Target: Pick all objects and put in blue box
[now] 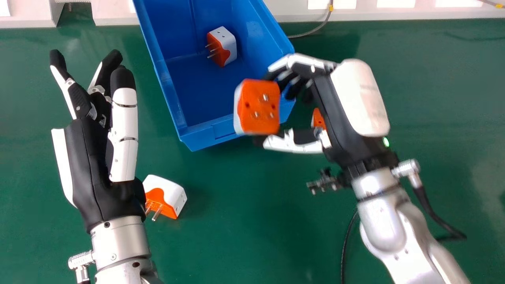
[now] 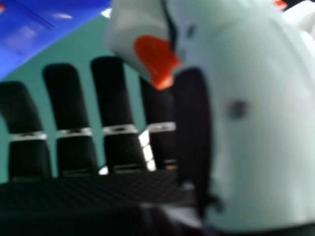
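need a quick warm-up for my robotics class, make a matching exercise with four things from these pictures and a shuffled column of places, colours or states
Things
1. left robot hand
2. right robot hand
3. box
4. table

Descriptions
A. green
B. gripping an orange and white adapter
C. fingers open, holding nothing
D. blue, with another adapter inside

Right pairs: 1-C, 2-B, 3-D, 4-A

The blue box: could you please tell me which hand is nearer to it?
Right. The right hand is at the right side of the blue box; the left hand is off to its left, apart.
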`<state>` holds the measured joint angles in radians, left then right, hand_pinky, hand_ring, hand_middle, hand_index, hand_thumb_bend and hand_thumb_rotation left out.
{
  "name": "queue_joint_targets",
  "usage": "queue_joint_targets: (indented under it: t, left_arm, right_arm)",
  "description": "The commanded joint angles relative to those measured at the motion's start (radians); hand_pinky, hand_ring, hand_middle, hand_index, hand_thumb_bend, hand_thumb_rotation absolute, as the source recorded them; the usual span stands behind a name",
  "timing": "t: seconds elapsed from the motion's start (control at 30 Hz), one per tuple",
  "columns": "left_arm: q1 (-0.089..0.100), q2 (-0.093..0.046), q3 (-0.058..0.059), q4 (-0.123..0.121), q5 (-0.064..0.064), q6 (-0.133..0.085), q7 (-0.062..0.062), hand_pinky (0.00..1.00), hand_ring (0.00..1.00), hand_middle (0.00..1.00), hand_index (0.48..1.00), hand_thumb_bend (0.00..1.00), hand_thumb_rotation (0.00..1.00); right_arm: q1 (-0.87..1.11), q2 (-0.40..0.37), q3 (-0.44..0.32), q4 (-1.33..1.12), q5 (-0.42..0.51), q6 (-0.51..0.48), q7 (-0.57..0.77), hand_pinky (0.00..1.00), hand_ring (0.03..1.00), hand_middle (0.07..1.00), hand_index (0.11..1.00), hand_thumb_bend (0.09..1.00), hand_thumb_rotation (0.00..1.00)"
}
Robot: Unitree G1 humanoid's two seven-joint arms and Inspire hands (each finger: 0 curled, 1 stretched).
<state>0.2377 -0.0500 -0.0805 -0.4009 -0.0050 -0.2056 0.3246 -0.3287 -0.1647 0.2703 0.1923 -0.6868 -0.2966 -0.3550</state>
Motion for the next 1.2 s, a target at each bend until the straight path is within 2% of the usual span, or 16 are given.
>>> queue_joint_targets:
  t: [0.0,0.13,0.33,0.47,0.63,0.77,0.8,0.83,0.9,0.93,0.97,1.0,1.1,1.17]
  left_arm:
    - [0.001,-0.044,-0.001,-0.015,0.014,-0.013,-0.001,0.84,0.87,0.87,0.848,0.55,0.72]
    - [-0.003,-0.046,0.002,-0.013,0.013,-0.014,-0.001,0.84,0.87,0.86,0.845,0.55,0.73]
    - [-0.015,-0.046,0.011,0.001,-0.002,-0.024,-0.011,0.84,0.87,0.86,0.843,0.56,0.72]
    - [-0.017,-0.053,0.009,-0.005,0.001,-0.021,-0.006,0.83,0.86,0.86,0.834,0.56,0.71]
    - [-0.011,-0.055,0.007,-0.008,0.002,-0.024,-0.006,0.84,0.87,0.86,0.843,0.56,0.71]
    - [-0.012,-0.056,0.004,-0.009,-0.001,-0.026,-0.008,0.84,0.87,0.86,0.84,0.55,0.71]
    - [-0.012,-0.056,0.004,-0.01,-0.002,-0.022,-0.007,0.84,0.87,0.86,0.84,0.55,0.71]
    - [-0.012,-0.057,0.003,-0.01,-0.001,-0.02,-0.006,0.84,0.87,0.86,0.84,0.55,0.71]
    - [-0.014,-0.057,0.003,-0.007,0.001,-0.023,-0.006,0.84,0.87,0.86,0.842,0.56,0.71]
    - [-0.016,-0.058,0.002,-0.004,0.002,-0.025,-0.004,0.84,0.87,0.86,0.843,0.56,0.71]
    - [-0.017,-0.06,0.002,-0.004,0.002,-0.025,-0.003,0.84,0.86,0.86,0.838,0.55,0.71]
    - [-0.019,-0.062,0.001,-0.004,0.002,-0.023,-0.001,0.84,0.86,0.86,0.837,0.55,0.7]
    - [-0.022,-0.059,0.001,-0.002,0.003,-0.022,0.0,0.83,0.86,0.85,0.835,0.55,0.7]
    - [-0.023,-0.058,0.0,-0.002,0.0,-0.02,-0.002,0.84,0.86,0.86,0.839,0.55,0.7]
  right_arm:
    - [-0.07,0.018,0.004,0.039,-0.021,-0.005,-0.056,0.32,0.412,0.483,0.524,0.496,0.0]
    - [-0.157,0.039,0.029,0.162,-0.051,-0.024,-0.135,0.32,0.407,0.492,0.526,0.496,0.0]
    - [-0.319,0.077,0.082,0.415,-0.095,-0.009,-0.241,0.34,0.417,0.486,0.516,0.498,0.0]
    - [-0.402,0.093,0.121,0.576,-0.115,-0.009,-0.298,0.37,0.423,0.483,0.507,0.501,0.0]
    - [-0.437,0.111,0.146,0.669,-0.104,0.012,-0.331,0.35,0.43,0.476,0.513,0.5,0.0]
    - [-0.423,0.116,0.154,0.654,-0.101,0.058,-0.318,0.33,0.451,0.54,0.522,0.494,0.0]
    - [-0.415,0.115,0.156,0.639,-0.102,0.073,-0.313,0.35,0.479,0.598,0.512,0.489,0.0]
    - [-0.408,0.115,0.158,0.626,-0.102,0.086,-0.308,0.35,0.489,0.619,0.509,0.487,0.0]
    - [-0.394,0.111,0.161,0.595,-0.1,0.107,-0.296,0.42,0.552,0.693,0.504,0.498,0.04]
    - [-0.388,0.11,0.162,0.581,-0.1,0.116,-0.291,0.51,0.646,0.778,0.588,0.609,0.03]
    - [-0.383,0.108,0.163,0.567,-0.099,0.124,-0.286,0.61,0.786,0.9,0.696,0.736,0.01]
    - [-0.379,0.107,0.163,0.557,-0.098,0.13,-0.285,0.63,0.849,0.949,0.744,0.784,0.01]
    - [-0.372,0.107,0.163,0.535,-0.093,0.14,-0.285,0.64,0.949,0.992,0.825,0.843,0.02]
    - [-0.369,0.107,0.164,0.526,-0.093,0.142,-0.292,0.65,0.979,0.998,0.854,0.861,0.03]
